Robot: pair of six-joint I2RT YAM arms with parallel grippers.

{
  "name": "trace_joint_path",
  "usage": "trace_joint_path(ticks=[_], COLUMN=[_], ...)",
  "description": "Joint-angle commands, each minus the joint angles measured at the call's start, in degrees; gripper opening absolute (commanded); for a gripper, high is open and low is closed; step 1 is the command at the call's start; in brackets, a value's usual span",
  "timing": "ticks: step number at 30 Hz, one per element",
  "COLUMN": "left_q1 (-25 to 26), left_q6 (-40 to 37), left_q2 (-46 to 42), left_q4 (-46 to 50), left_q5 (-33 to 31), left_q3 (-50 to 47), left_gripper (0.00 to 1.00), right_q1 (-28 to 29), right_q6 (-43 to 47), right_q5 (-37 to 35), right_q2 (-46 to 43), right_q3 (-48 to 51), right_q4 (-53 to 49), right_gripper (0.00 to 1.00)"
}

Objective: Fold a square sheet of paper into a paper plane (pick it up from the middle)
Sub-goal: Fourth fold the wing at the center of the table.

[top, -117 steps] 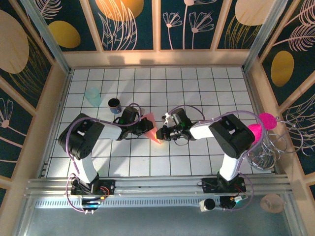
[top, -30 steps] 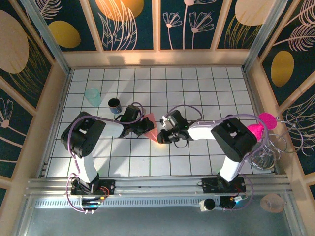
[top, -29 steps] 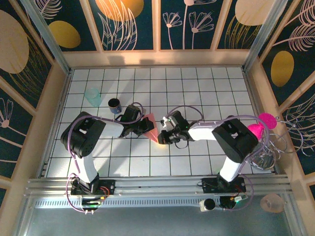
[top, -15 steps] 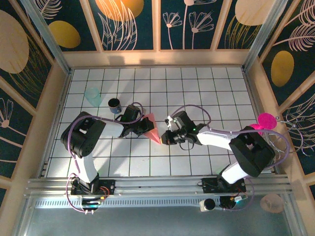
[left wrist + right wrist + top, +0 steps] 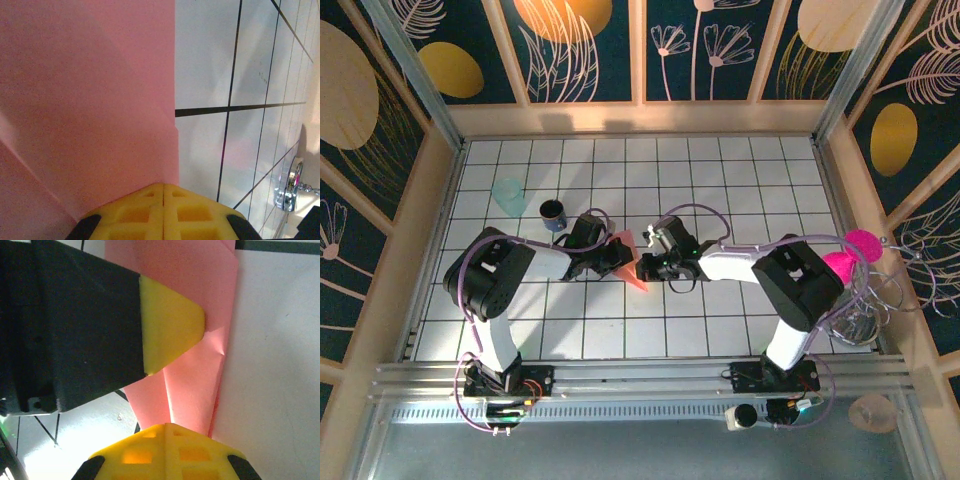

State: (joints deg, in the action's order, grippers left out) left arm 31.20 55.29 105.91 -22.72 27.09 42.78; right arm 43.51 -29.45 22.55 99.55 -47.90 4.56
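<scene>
The salmon-pink sheet of paper [image 5: 628,250] lies on the tiled floor mid-table, folded into a slim pointed shape whose tip [image 5: 642,287] points toward the near edge. My left gripper [image 5: 617,258] is shut, its yellow tips [image 5: 163,186] resting on the paper [image 5: 85,100] near a straight folded edge. My right gripper [image 5: 644,267] faces it from the right, also shut, with its tips [image 5: 165,426] on the paper's layered flaps [image 5: 190,380]. In the right wrist view the left gripper's yellow fingertip [image 5: 170,330] presses on the paper just ahead. Both pairs of jaws most likely have paper between them.
A dark cup [image 5: 552,212] and a clear teal cup [image 5: 508,196] stand at the back left. A round magenta disc [image 5: 863,243] and a wire rack [image 5: 868,310] sit at the right wall. White tiles [image 5: 720,180] spread behind the grippers.
The right gripper has slid up and left along the paper, closer to the left gripper, and its elbow swung out and back. The left arm has stayed still.
</scene>
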Motion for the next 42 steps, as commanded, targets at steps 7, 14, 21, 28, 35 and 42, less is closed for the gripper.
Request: trace_joint_path(ticks=[7, 14, 21, 28, 35, 42], left_q1=[-0.22, -0.26, -0.23, -0.25, -0.24, -0.25], left_q6=[0.17, -0.17, -0.50, -0.81, -1.27, -1.57], left_q2=[3.08, 3.60, 4.18, 4.58, 4.10, 3.87], left_q4=[8.71, 9.73, 11.28, 11.98, 12.55, 12.60], left_q5=[-6.88, -7.32, -8.78, -9.33, -9.60, -9.34], left_q3=[-0.13, 0.28, 0.29, 0.28, 0.37, 0.54], left_gripper=[0.08, 0.08, 0.07, 0.07, 0.06, 0.06], right_q1=[0.66, 0.62, 0.61, 0.70, 1.39, 1.37], right_q6=[1.02, 2.23, 3.68, 4.38, 5.85, 5.36], right_q5=[1.45, -0.25, -1.79, -0.24, 1.86, 1.53], right_q2=[1.57, 2.62, 3.15, 2.21, -2.03, -6.29], right_q3=[-1.37, -1.40, -0.80, 1.26, 4.85, 7.49], right_q4=[-0.25, -3.22, -6.23, -7.67, -10.89, -12.86], right_gripper=[0.00, 0.00, 0.00, 0.00, 0.00, 0.00])
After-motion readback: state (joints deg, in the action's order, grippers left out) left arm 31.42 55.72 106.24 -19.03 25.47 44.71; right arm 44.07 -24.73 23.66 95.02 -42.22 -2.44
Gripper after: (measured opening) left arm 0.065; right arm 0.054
